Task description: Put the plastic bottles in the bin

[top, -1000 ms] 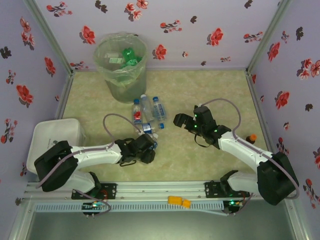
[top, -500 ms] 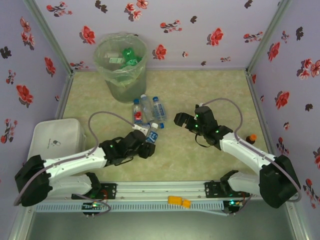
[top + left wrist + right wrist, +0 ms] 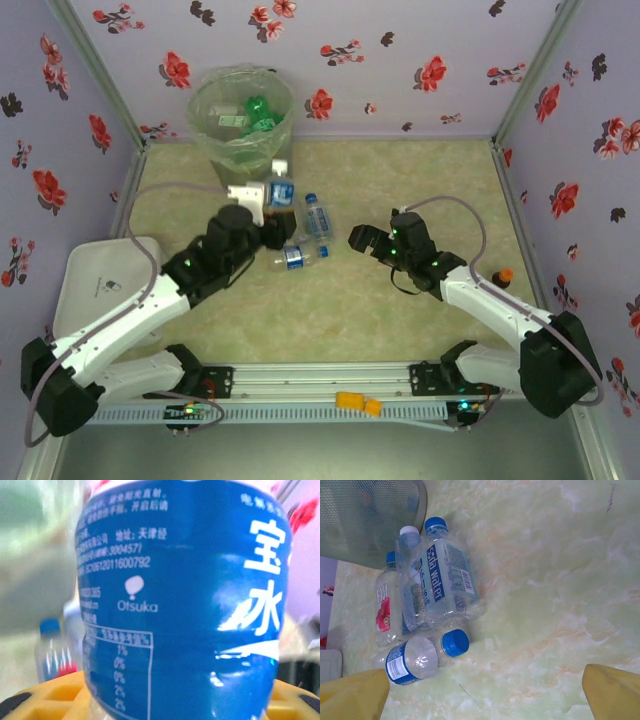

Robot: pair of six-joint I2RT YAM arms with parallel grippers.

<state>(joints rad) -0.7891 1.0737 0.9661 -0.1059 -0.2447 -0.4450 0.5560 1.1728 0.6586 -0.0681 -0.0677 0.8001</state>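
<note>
Left gripper (image 3: pixel 276 203) clamps a blue-labelled bottle (image 3: pixel 185 605) (Otsuka print legible from the wrist), now raised toward the bin (image 3: pixel 222 170) ahead; right gripper (image 3: pixel 362 241) gapes empty.

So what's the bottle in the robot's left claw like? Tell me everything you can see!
It's a small clear plastic bottle with a white cap and a shiny blue label printed with white Chinese characters and the word Otsuka. The label looks slightly dented. The left claw is shut on it, yellow pads against its sides. It is held up just in front of the bin, cap toward it.
</note>
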